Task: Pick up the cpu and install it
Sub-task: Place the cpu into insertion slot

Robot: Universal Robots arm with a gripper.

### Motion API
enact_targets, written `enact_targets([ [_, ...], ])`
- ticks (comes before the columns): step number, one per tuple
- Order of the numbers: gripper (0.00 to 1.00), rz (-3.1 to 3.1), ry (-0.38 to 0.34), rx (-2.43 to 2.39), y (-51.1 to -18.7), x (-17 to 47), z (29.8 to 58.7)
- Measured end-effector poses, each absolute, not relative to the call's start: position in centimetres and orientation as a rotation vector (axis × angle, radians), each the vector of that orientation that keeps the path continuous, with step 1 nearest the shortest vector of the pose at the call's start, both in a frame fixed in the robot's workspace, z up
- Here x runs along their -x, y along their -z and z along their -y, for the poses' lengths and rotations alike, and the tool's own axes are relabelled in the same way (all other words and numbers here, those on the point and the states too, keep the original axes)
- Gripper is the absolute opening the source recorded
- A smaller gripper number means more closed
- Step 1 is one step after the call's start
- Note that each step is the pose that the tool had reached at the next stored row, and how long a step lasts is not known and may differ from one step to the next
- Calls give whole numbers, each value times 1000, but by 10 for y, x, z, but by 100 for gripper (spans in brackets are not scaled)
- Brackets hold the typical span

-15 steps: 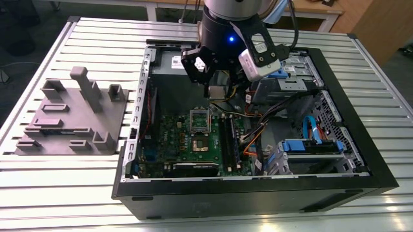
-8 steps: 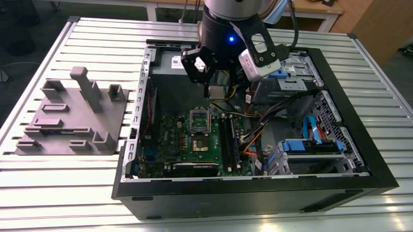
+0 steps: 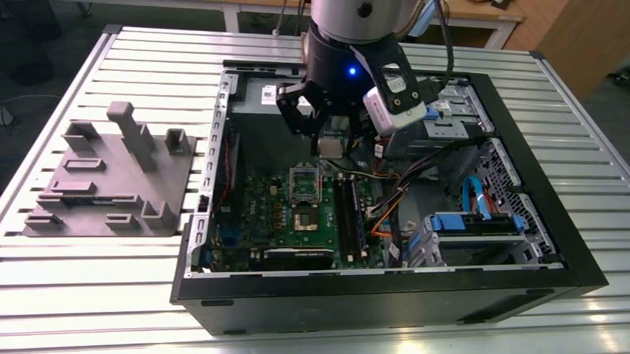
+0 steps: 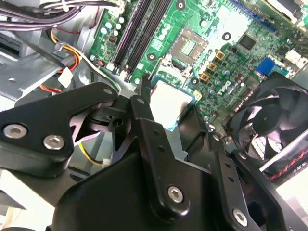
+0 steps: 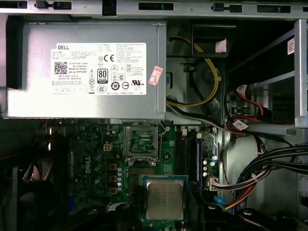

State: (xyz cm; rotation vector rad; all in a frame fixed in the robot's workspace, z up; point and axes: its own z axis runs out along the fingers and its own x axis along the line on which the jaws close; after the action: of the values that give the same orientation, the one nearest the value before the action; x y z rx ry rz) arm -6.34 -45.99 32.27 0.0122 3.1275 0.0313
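Pinching the chip between its fingers, the gripper hangs over the board. Pickup looks done and seating remains. The empty socket sits at about seven o'clock from it in the exterior view.

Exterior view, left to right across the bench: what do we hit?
Grey fixture block → case left wall → cpu socket → memory slots → blue drive caddy → case right wall. The end effector, shut on the cpu, overlaps the socket and slots, so it is left out.
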Motion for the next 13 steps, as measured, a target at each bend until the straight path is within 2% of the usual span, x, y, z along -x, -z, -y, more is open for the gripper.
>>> enact_targets([
  [13,47,-3130,-29,-24,-309,64,460],
])
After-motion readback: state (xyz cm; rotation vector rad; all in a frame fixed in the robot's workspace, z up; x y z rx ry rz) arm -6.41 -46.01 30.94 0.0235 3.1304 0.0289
